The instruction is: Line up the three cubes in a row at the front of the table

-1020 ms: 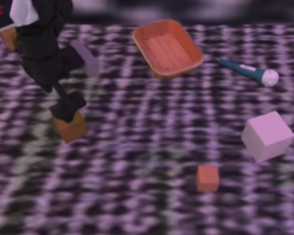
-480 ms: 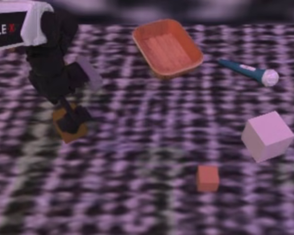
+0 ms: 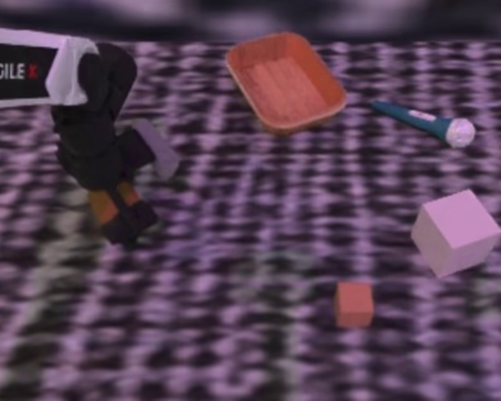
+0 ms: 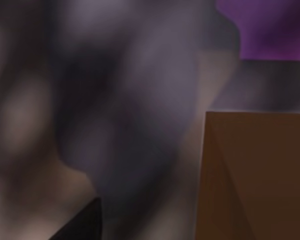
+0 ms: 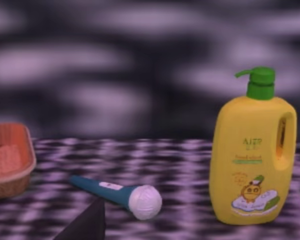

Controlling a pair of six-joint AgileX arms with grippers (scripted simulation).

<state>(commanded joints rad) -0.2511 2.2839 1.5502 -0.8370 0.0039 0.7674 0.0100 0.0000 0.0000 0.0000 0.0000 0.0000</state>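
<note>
The left gripper point(image 3: 127, 219), well left of the orange-red rectangular tray point(image 3: 263, 117), stands open around the mid-sized brown wooden-looking cube point(image 3: 107, 203), so the grasping step appears in hand; the next move calls for closing the fingers on the brown cube.
</note>
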